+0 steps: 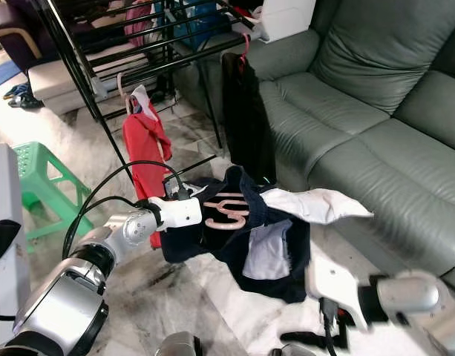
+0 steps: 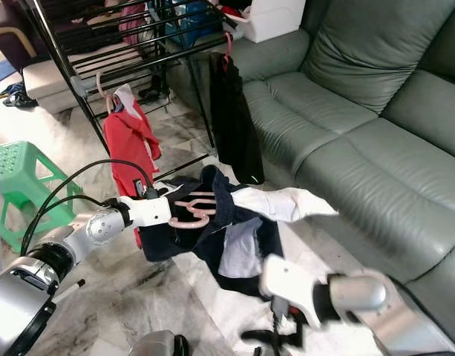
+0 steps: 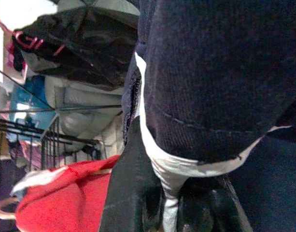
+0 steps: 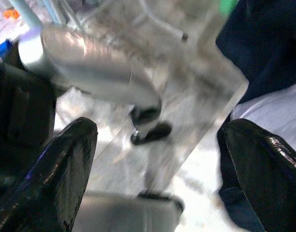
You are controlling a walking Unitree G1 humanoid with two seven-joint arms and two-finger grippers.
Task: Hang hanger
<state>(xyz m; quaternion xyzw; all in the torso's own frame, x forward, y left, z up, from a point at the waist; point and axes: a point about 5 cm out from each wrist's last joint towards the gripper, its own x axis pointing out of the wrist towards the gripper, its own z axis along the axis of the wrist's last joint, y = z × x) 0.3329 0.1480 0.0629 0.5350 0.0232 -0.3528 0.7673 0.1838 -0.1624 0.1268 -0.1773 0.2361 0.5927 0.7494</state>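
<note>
Pink hanger point(image 1: 228, 210) with dark blue top point(image 1: 246, 237) held up over the marble floor point(image 1: 168, 289), in front of the black drying rack point(image 1: 101, 44) and a bit below its bars. Left gripper point(image 3: 169, 203) pinched tight on the top's cloth – white trim squeezed between its fingers point(image 3: 133, 193), right by the hanger. White part of the top spread out toward the green sofa point(image 1: 375, 111), away from the rack. Red shirt point(image 1: 143, 144) hung on the rack's low bar, black garment point(image 1: 246, 122) hung from its far end w/ a red hook, next to the sofa arm. Green stool point(image 1: 35, 178) on the floor, on the rack's other side. Right gripper point(image 4: 157, 159) low, below the hung-up top – fingers point(image 4: 61, 164) spread wide, nothing between them, well apart from the rack.
</note>
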